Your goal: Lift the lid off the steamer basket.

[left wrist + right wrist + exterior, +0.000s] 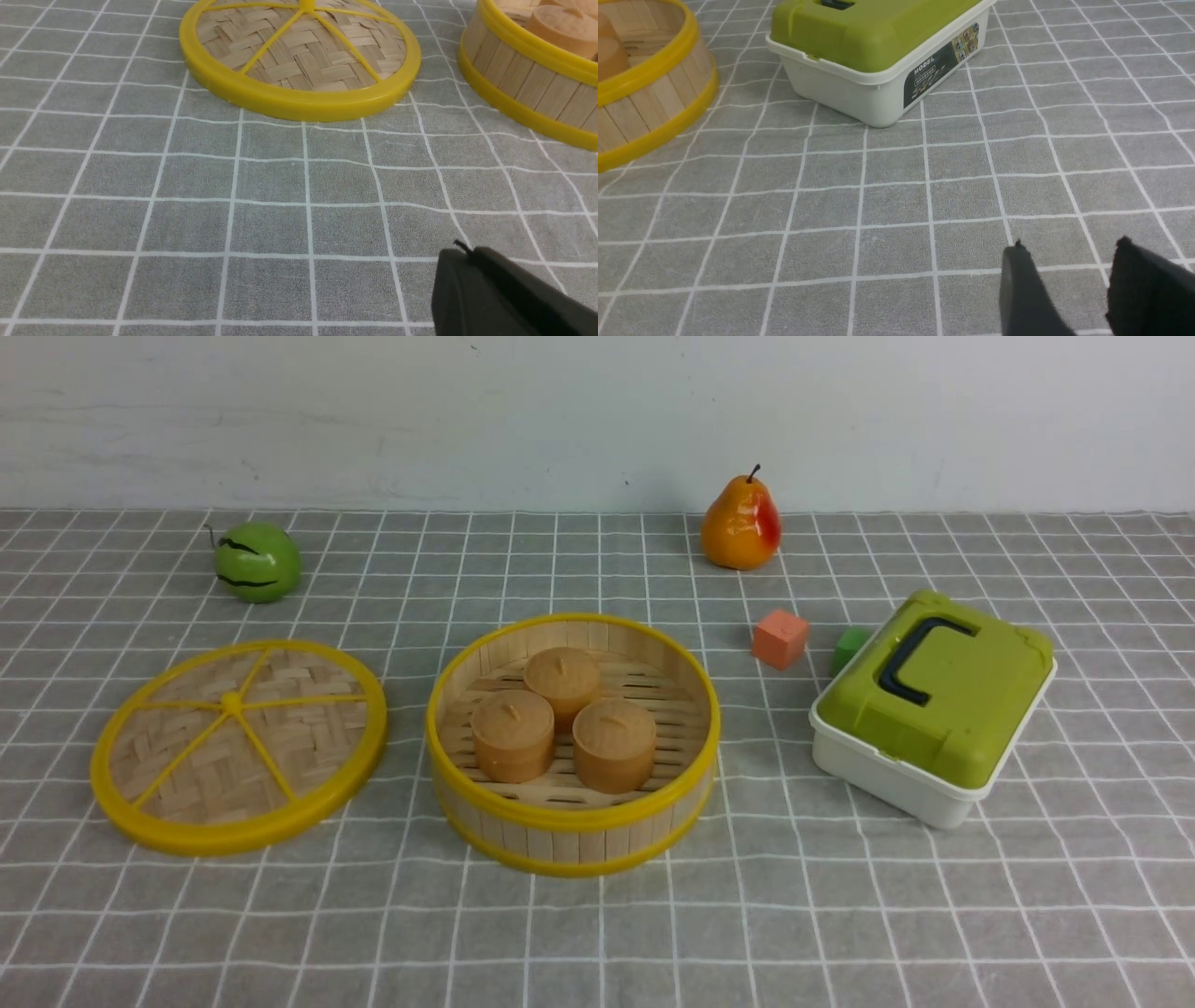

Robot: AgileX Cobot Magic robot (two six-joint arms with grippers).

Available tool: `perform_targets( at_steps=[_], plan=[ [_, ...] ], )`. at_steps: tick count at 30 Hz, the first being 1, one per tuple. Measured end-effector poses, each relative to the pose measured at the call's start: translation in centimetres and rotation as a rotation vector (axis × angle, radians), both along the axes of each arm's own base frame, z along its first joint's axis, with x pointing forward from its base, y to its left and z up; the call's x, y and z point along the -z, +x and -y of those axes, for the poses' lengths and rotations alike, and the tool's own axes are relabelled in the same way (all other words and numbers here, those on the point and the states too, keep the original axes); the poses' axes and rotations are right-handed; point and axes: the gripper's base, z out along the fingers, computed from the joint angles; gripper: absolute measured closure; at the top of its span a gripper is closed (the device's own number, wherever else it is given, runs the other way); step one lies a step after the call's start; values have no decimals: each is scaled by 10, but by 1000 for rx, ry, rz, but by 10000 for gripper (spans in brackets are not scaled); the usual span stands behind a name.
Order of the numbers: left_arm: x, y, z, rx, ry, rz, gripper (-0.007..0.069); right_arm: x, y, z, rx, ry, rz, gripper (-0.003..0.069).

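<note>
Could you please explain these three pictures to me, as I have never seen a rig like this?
The machine is a robot with two arms, each ending in a gripper. The front view looks forward from between the arms; each wrist view comes from a camera on one arm.

On the gridded surface lie a round woven lid with yellow spokes and, beside it, an open steamer basket with three brown buns inside. Around them are a green fruit, a pear, a red block, a green block and a green-topped white box.

Nothing is held: the left gripper is shut, the right gripper open.
</note>
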Motion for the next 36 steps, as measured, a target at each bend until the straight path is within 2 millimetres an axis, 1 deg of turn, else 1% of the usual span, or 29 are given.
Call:
perform_targets(
  at_steps=[36],
  plan=[
    [0, 0, 0, 0, 0, -1, 619, 0, 0, 0, 0, 0, 0, 417]
  ],
)
